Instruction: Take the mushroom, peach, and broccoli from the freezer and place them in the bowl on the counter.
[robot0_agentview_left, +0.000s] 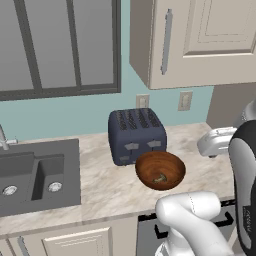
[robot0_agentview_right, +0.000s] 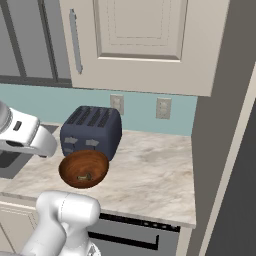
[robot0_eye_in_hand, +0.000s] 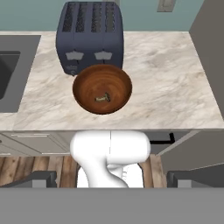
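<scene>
The mushroom (robot0_eye_in_hand: 103, 98) lies in the bowl (robot0_eye_in_hand: 83, 83) (peach and broccoli not yet there); the gripper (robot0_eye_in_hand: 112, 179) stands wide, empty

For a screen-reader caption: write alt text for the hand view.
A brown wooden bowl sits on a beige marbled counter, holding one small mushroom. A dark blue toaster stands just behind the bowl, and part of a grey sink shows at the left edge.

Glossy wooden bowl (robot0_eye_in_hand: 102, 89) on marbled stone counter (robot0_eye_in_hand: 170, 83)
</scene>
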